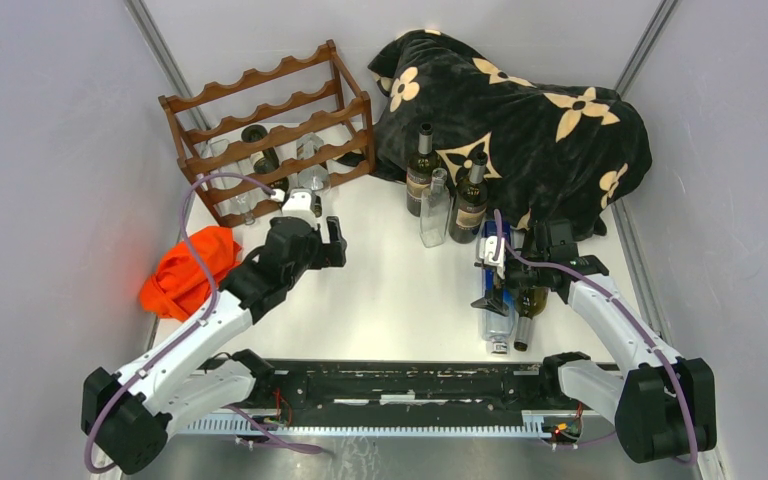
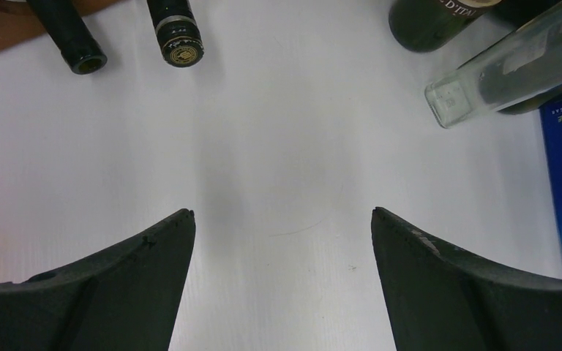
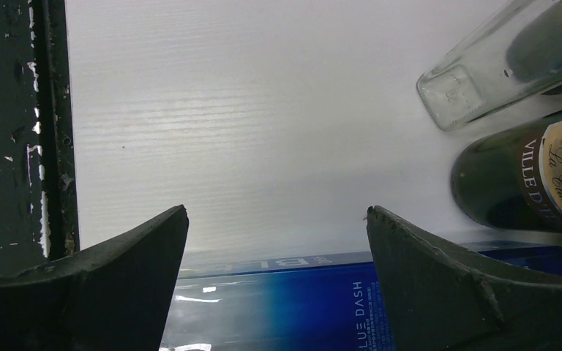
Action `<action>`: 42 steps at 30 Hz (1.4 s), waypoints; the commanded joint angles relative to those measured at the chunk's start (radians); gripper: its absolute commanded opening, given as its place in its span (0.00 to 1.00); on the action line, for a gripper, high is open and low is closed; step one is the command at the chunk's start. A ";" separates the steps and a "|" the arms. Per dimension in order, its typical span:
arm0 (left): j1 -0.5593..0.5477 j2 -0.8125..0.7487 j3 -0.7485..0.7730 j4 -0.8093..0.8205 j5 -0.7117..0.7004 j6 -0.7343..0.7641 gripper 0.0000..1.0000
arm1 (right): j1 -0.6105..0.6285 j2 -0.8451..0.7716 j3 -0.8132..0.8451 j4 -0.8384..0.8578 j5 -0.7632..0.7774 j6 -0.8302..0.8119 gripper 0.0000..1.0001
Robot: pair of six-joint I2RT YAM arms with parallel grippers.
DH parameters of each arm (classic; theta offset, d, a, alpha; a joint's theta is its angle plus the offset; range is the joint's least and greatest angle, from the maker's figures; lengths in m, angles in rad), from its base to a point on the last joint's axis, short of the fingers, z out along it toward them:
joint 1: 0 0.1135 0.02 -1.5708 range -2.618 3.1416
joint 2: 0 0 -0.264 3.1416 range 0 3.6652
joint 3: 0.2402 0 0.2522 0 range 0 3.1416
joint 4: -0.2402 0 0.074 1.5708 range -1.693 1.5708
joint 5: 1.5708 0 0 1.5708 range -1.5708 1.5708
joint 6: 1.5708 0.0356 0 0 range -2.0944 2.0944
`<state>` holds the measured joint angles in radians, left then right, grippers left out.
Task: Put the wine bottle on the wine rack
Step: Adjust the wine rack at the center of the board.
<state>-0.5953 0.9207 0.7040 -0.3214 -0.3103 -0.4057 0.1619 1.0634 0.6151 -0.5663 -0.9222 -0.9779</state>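
Wine rack [image 1: 270, 131] on white table [image 1: 390, 290], far-left corner (grey walls [image 1: 40, 150] all around)

Reddish-brown scalloped wine rack [image 1: 275, 130] upright at far left; dark green wine bottle [image 1: 522, 328] flat, well apart.

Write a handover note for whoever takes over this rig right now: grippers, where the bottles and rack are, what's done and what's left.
Left gripper: open, empty, over bare table in front of the wine rack.
Right gripper: open, above the blue-labelled bottle, which lies beside a dark green bottle; nothing gripped.
Done: some bottles already lie low in the rack.
Left: three bottles stand upright mid-table and two lie by the right arm. One has to be grasped and laid on the rack.
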 commanded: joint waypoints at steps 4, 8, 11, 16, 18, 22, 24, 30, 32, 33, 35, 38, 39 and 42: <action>0.002 0.108 0.075 0.027 -0.109 -0.052 0.92 | 0.008 0.007 0.029 0.019 0.009 -0.010 0.98; 0.003 0.181 0.128 -0.017 -0.239 -0.110 0.90 | 0.014 0.010 0.030 0.022 0.017 -0.010 0.98; 0.002 0.253 0.188 -0.050 -0.300 -0.160 0.88 | 0.021 0.016 0.030 0.022 0.023 -0.010 0.98; -0.035 0.383 0.283 -0.065 -0.389 -0.162 0.86 | 0.027 0.022 0.028 0.024 0.029 -0.010 0.98; -0.035 0.446 0.315 -0.063 -0.457 -0.136 0.86 | 0.027 0.023 0.028 0.025 0.029 -0.008 0.98; -0.032 0.570 0.371 -0.041 -0.585 -0.055 0.75 | 0.029 0.026 0.029 0.026 0.038 -0.008 0.98; -0.031 0.622 0.391 -0.014 -0.613 -0.003 0.74 | 0.029 0.026 0.029 0.026 0.039 -0.009 0.98; -0.010 0.770 0.467 0.012 -0.630 0.109 0.74 | 0.031 0.026 0.029 0.023 0.040 -0.010 0.98; 0.002 0.816 0.494 0.016 -0.627 0.147 0.73 | 0.031 0.026 0.028 0.025 0.040 -0.012 0.98; 0.009 0.834 0.513 0.016 -0.622 0.166 0.72 | 0.031 0.027 0.028 0.024 0.041 -0.012 0.98; 0.026 0.871 0.541 0.011 -0.611 0.180 0.71 | 0.032 0.028 0.029 0.023 0.043 -0.011 0.98; 0.048 0.915 0.570 0.012 -0.609 0.203 0.70 | 0.031 0.027 0.028 0.023 0.046 -0.012 0.98; 0.052 0.928 0.577 0.013 -0.606 0.212 0.69 | 0.034 0.027 0.028 0.023 0.048 -0.013 0.98; 0.066 0.961 0.603 0.014 -0.591 0.227 0.67 | 0.037 0.032 0.029 0.024 0.049 -0.015 0.98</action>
<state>-0.5480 1.8507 1.2469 -0.3489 -0.8814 -0.2424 0.1902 1.0889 0.6151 -0.5621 -0.8730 -0.9779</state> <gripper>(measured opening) 0.678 0.982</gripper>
